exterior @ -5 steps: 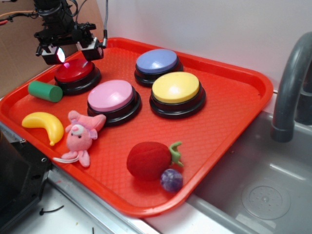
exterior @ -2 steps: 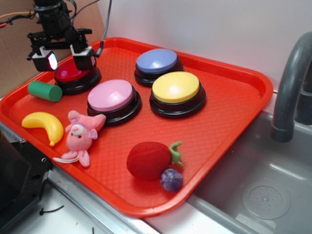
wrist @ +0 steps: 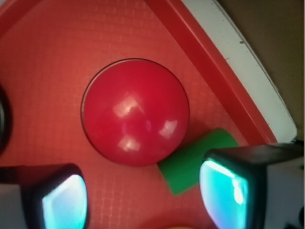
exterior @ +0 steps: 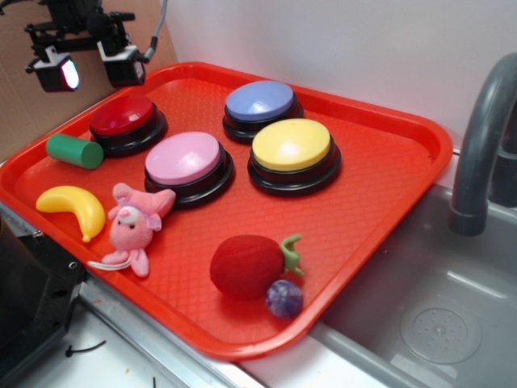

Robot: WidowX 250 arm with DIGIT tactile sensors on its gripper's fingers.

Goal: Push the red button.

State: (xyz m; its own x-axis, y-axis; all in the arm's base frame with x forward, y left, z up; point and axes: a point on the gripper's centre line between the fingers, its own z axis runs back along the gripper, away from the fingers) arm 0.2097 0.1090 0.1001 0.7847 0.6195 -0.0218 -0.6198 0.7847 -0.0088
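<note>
Hovering above the tray's (exterior: 420, 133) far-left corner — gripper (exterior: 87, 69) spread open, gripping nothing. Red button (exterior: 123, 115) sitting in that corner, clear of the fingers, directly below and slightly toward the tray's middle — rising and backing away from it.

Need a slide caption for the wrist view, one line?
Wrist view: open fingers above the red button on the red tray, green cylinder beside it.
</note>
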